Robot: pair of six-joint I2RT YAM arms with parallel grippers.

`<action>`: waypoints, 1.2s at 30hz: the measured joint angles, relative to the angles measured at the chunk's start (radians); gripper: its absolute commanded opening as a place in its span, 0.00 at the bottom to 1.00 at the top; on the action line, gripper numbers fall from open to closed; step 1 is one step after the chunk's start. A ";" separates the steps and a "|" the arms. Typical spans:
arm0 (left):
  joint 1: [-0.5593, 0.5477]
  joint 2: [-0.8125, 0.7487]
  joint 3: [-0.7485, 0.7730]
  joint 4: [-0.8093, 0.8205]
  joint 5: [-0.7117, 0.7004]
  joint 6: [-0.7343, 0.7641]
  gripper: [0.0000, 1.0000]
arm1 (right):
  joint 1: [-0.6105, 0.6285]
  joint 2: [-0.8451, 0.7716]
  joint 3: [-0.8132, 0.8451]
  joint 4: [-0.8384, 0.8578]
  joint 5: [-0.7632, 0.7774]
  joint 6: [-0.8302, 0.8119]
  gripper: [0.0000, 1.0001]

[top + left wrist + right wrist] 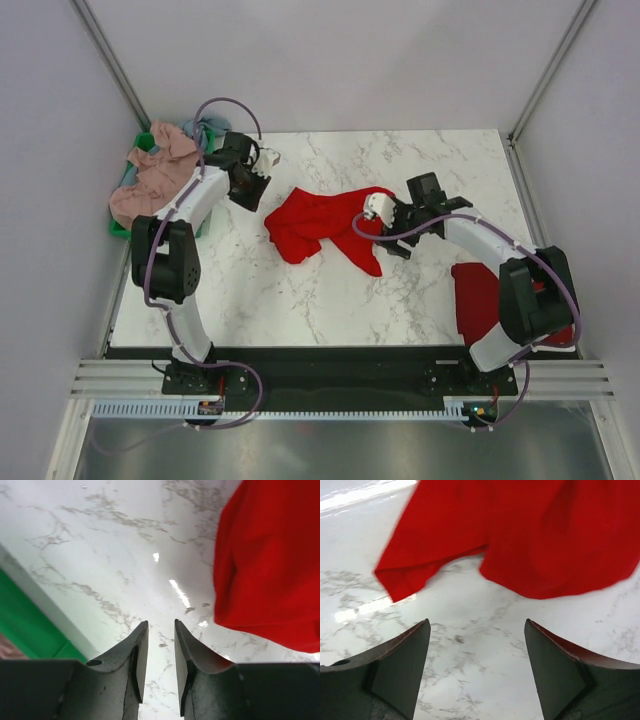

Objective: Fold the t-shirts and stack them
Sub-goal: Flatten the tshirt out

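From the overhead camera we see the whole layout. A crumpled red t-shirt point(325, 225) lies near the middle of the marble table point(330, 300). A second, folded red shirt point(478, 298) lies flat at the near right, partly under the right arm. At the far left a green bin point(120, 228) holds a pink shirt point(150, 175), which spills over its rim, with a grey-blue shirt point(200, 130) behind it. Neither wrist camera shows the folded shirt or the grey-blue one.

The left wrist view shows us what the overhead one cannot. The left gripper point(160, 627) has its jaws only slightly parted, with a narrow slit of bare table point(100, 545) between them and nothing held. The red t-shirt point(270, 560) fills the right side of that view, apart from the fingers point(140, 650), and a strip of the green bin point(30, 625) shows at lower left.

The right wrist view shows us the right gripper point(477, 622) with its jaws spread wide and empty, over bare table point(470, 645). The red t-shirt point(520, 530) lies just ahead, a sleeve sticking out to the left, and it does not touch the fingers point(405, 660).

Seen from above, the left arm rises from its base, bends at the elbow beside the bin and reaches inward. Its left gripper point(250, 190) points down at the table, just left of the crumpled shirt. The right arm folds back on itself over the folded shirt and stretches leftward, so the right gripper point(390, 228) sits at the crumpled shirt's right edge.
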 measured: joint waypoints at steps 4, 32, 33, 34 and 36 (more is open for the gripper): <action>0.041 -0.002 0.026 0.011 -0.024 -0.005 0.36 | 0.073 -0.074 -0.125 0.008 -0.025 -0.116 0.79; 0.060 -0.106 -0.018 0.023 -0.050 -0.021 0.37 | 0.135 -0.003 -0.256 0.145 -0.091 -0.190 0.54; 0.060 -0.108 -0.021 0.023 -0.050 -0.021 0.37 | 0.135 0.005 -0.249 0.144 -0.093 -0.187 0.51; 0.060 -0.108 -0.023 0.023 -0.050 -0.021 0.37 | 0.135 0.011 -0.242 0.144 -0.094 -0.184 0.49; 0.060 -0.108 -0.027 0.023 -0.050 -0.021 0.37 | 0.135 0.022 -0.232 0.140 -0.097 -0.182 0.46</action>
